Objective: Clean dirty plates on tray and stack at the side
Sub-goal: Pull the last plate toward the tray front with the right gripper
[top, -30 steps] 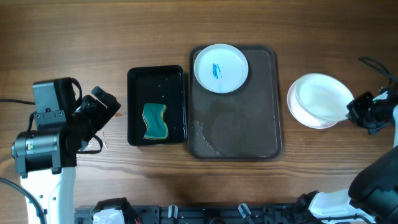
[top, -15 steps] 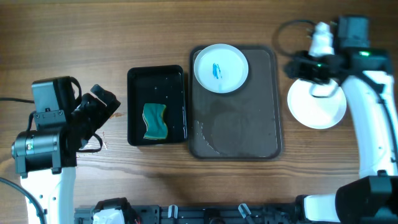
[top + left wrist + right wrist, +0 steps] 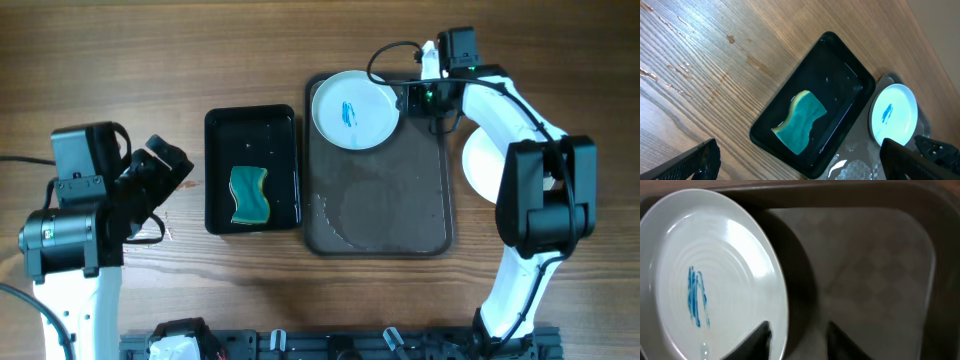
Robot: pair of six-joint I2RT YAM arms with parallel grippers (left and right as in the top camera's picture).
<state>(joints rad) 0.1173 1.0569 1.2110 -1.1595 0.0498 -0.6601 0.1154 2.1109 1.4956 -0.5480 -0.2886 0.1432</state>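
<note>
Two dark fingers [image 3: 757, 342] of the right jaws stand parted and empty astride the near rim of the smeared plate [image 3: 715, 265], seemingly ready to pinch its edge for wiping. That plate sits in the upper-left corner of the tray [image 3: 875, 270] in the overhead view. Farther off, the left jaws hang wide open, empty, facing the sponge [image 3: 800, 122].

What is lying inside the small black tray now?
A green sponge with a yellowish edge lies flat inside the black tray; nothing else sits there. The part of the tray floor under the sponge is covered and cannot be seen.
</note>
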